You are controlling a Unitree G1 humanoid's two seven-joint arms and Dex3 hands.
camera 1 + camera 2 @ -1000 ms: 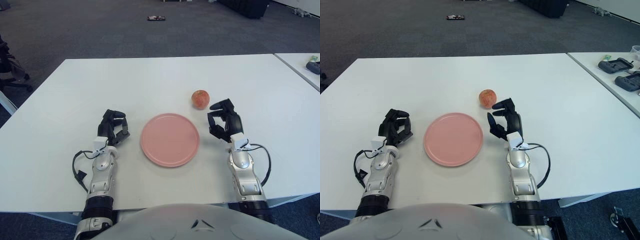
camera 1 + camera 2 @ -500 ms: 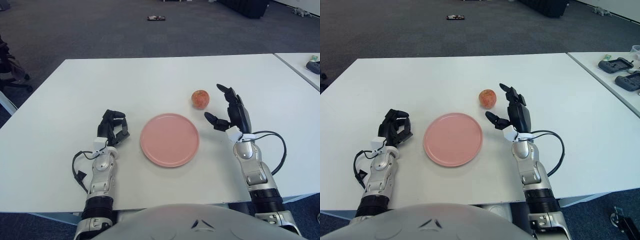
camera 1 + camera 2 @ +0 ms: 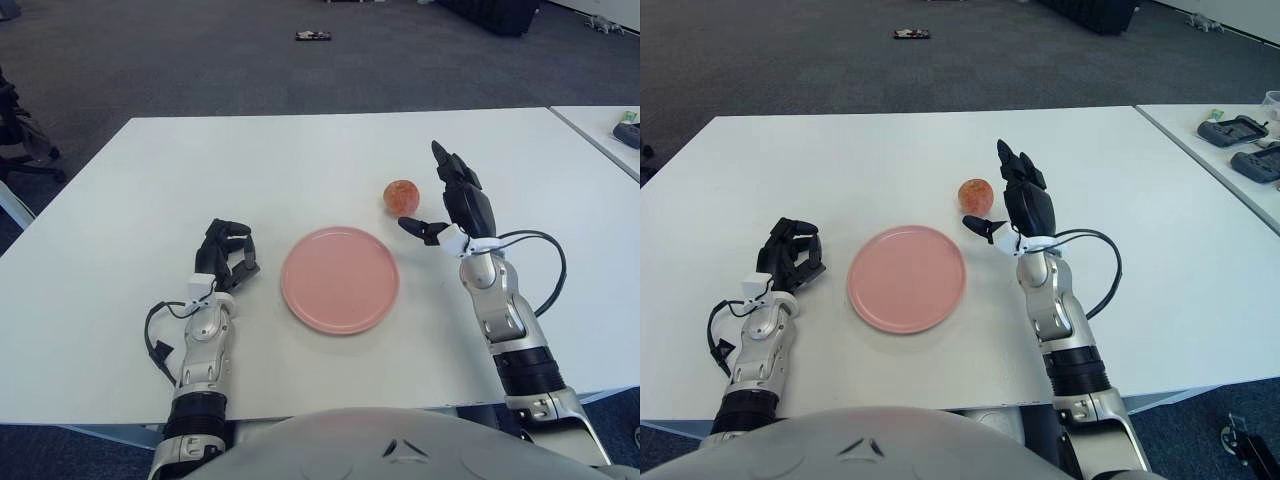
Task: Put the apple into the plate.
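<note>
Apparently, the right hand (image 3: 452,205) stood with fingers spread just beside the apple (image 3: 401,196), which lay behind the plate (image 3: 340,279), so a careless thumb could roll it away.

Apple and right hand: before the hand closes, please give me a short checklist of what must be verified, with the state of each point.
1. Right hand fingers spread, holding nothing: ok.
2. Hand beside the apple, on its right: ok.
3. Fingers around the apple: not ok, it stands free on the table.
4. Plate bare, ready to receive: ok.
5. Left hand left of the plate, out of the path: ok.
6. Hand height matches the apple: cannot tell.
</note>
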